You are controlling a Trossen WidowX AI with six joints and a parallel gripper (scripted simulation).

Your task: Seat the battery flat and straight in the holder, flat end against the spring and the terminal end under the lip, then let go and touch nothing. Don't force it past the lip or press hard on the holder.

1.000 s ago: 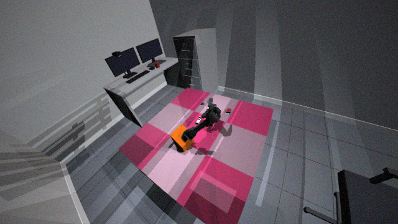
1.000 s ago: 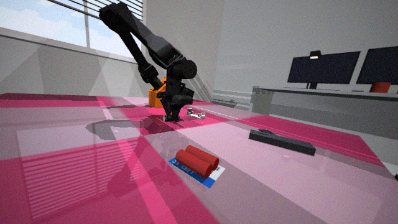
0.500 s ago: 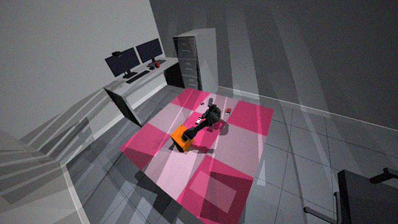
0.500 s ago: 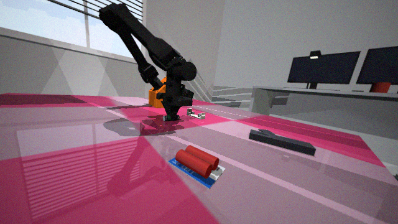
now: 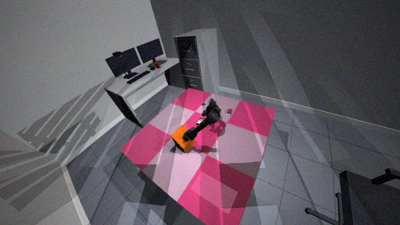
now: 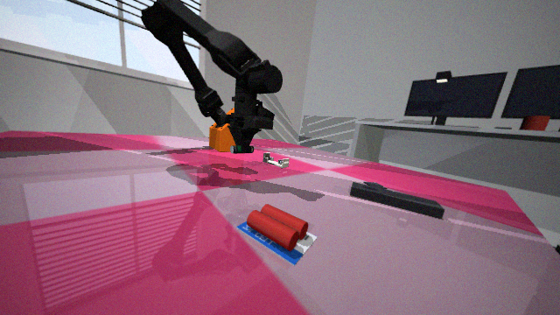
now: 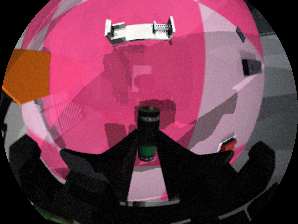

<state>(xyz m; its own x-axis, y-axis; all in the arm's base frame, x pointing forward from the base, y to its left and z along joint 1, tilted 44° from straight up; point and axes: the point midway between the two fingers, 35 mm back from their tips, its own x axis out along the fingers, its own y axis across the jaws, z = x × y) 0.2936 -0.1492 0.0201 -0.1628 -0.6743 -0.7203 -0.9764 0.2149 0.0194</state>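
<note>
Hand [image 6: 243, 148] [image 7: 147, 132] partly closed, fingers gripping the battery [image 6: 240, 150] [image 7: 148, 132] between them; battery held raised above the mat [image 5: 194, 175] [image 6: 131, 184] [image 7: 90, 75], apart from the white holder [image 5: 199, 120] [image 6: 276, 163] [image 7: 141, 32], which is unfilled

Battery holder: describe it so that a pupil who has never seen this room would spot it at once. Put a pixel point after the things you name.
On the pink checkered surface [image 5: 187, 190] [image 6: 131, 262], find the orange block [image 5: 182, 137] [image 6: 220, 139] [image 7: 30, 75] under the black arm. Near it sits the battery holder [image 5: 199, 120] [image 6: 276, 163] [image 7: 140, 33]: small, whitish, low, with upright ends. Unlike the red cylinders [image 6: 273, 229], it is an open cradle.
</note>
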